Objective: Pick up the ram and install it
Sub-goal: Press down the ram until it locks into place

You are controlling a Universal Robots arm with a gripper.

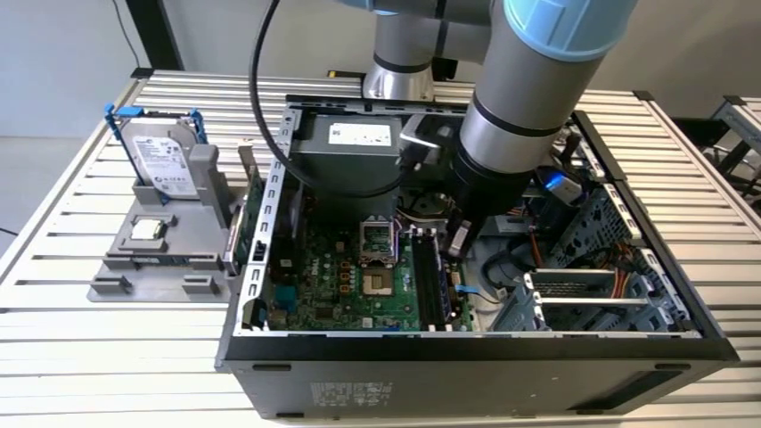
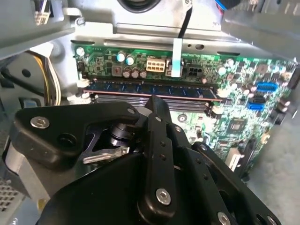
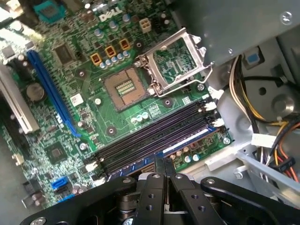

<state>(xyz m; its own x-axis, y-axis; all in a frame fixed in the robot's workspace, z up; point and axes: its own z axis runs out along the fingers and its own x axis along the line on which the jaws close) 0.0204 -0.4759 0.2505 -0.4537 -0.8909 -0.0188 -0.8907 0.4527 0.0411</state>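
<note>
The ram (image 2: 150,89) is a long dark stick with blue-tinted chips. It stands in one of the motherboard's black slots (image 3: 154,136), the outermost one, nearest the case's bundled cables; in the first wrist view it is a bluish strip (image 3: 185,143). My gripper (image 2: 153,99) hangs inside the open computer case (image 1: 476,343), right over the slots. Its black fingertips are pressed together, with nothing between them. The tips sit at the middle of the ram's upper edge, and whether they touch it cannot be told. In the exterior view the gripper (image 1: 457,248) is low over the slot row.
The open CPU socket (image 3: 125,88) with its raised metal frame (image 3: 176,58) lies beside the slots. A power supply (image 1: 345,147) and cables (image 3: 262,122) crowd the case's back. The drive cage (image 1: 594,299) is at the exterior view's right. Outside, a grey stand holds a hard drive (image 1: 160,160) and a CPU chip (image 1: 146,229).
</note>
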